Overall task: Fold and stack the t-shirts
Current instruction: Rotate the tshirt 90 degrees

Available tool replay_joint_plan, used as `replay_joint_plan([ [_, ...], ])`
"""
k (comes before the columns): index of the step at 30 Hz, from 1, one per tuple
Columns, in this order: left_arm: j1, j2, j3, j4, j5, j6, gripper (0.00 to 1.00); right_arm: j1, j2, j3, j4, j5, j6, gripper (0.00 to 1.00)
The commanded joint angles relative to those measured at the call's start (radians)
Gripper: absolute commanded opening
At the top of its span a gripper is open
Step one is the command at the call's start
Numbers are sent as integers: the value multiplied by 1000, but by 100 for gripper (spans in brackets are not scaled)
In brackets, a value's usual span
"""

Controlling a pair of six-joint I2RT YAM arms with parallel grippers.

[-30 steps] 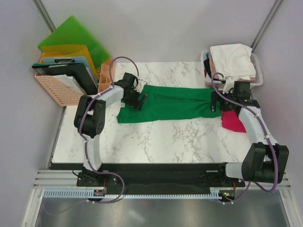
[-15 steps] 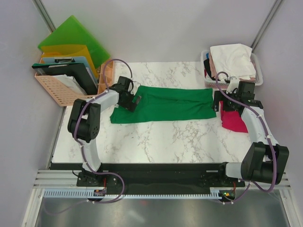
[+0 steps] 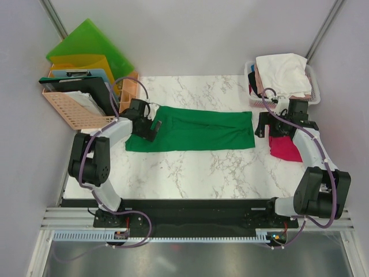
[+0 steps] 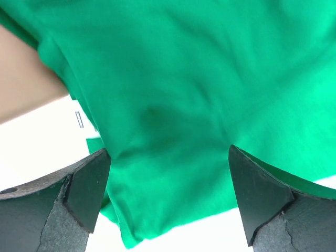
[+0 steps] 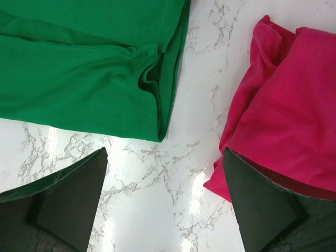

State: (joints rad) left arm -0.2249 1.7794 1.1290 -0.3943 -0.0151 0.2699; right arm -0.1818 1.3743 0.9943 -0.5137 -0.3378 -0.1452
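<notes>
The left gripper [image 3: 151, 126] hangs spread wide over the left end of the green t-shirt [image 3: 196, 131], a long flat band on the table [image 3: 196, 167]. The right gripper [image 3: 262, 127], equally spread and empty, hovers between its hem and the magenta t-shirt [image 3: 283, 149]. A shallow pinch might lift one layer and spoil the fold. The arm hides part of the magenta one, which is perhaps folded.

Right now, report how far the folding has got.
Done: green shirt folded into a long strip. In hand: nothing; left gripper and right gripper open at its ends. Left: cross folds, stacking by the pink shirt, then the white shirt in the basket.
</notes>
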Motion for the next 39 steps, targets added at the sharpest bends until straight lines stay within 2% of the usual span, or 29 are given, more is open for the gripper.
replay_joint_plan([
  [1,-1,-139,-40,63,84,12,100,-4,-30,-5,12,-41,-5,98],
  [6,-2,-172,-37,45,83,26,100,4,-31,4,-12,-116,-59,98],
  [10,-2,-161,-23,51,84,41,100,65,21,41,-22,-21,-86,98],
  [12,-4,-131,11,38,83,43,100,97,103,62,-23,35,-86,98],
  [16,-7,-39,69,28,63,49,100,172,261,211,-49,164,-53,98],
  [20,-13,21,109,25,106,38,100,289,425,374,-62,293,-14,98],
  [25,-36,90,166,6,84,38,100,341,594,629,-140,326,28,98],
  [28,-39,109,170,6,66,45,100,350,666,700,-155,332,38,98],
  [32,-39,115,173,6,52,42,100,352,707,701,-166,332,35,98],
  [39,-39,153,181,6,53,42,100,361,709,520,-91,332,7,98],
])
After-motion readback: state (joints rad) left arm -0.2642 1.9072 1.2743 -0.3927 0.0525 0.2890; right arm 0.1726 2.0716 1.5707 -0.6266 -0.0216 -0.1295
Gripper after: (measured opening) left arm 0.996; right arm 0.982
